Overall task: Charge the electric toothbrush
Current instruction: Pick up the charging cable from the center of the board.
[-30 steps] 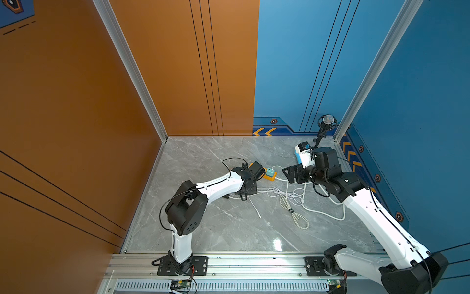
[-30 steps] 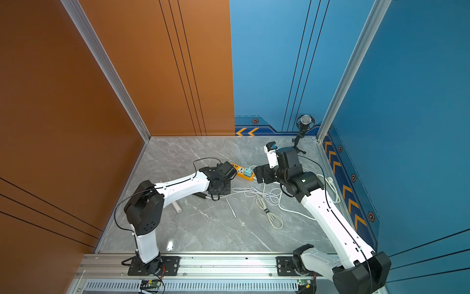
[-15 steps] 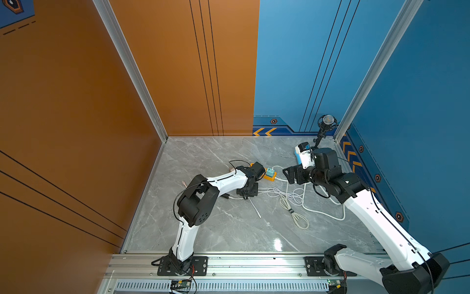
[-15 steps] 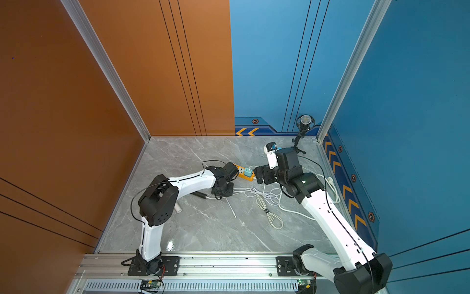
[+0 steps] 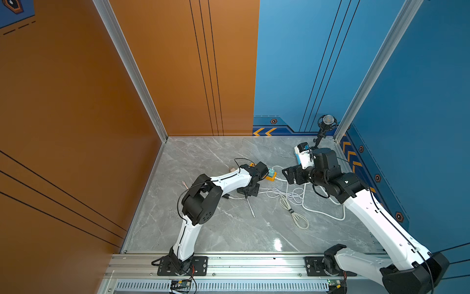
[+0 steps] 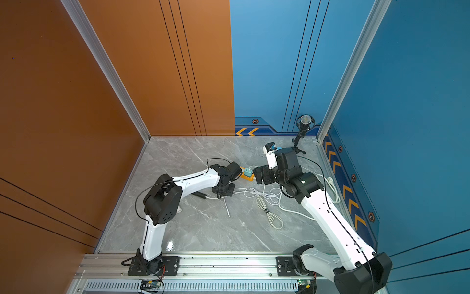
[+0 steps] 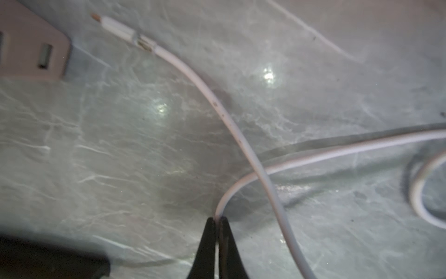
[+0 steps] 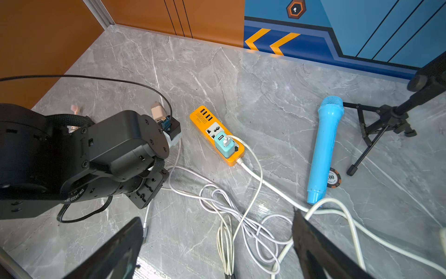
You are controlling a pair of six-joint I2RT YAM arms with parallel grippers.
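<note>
My left gripper points down at the grey floor, shut on a thin white charging cable. The cable's free connector end lies just beyond. In both top views this gripper sits in front of the orange power strip, whose teal adapter has the cable plugged in. My right gripper hovers open over the loose cable loops. A dark stick-shaped body lies under the left forearm and a pink piece lies left of it. I cannot tell which is the electric toothbrush.
A blue toy microphone and a poker chip lie right of the strip. A black tripod microphone stand fills the back right corner. The strip's thick white cord curves under the right arm. A beige block lies near the connector.
The left jaws have closed on the white cable. The left elbow has swung in toward the middle and the gripper has dropped to the floor. The right arm has stayed still.
</note>
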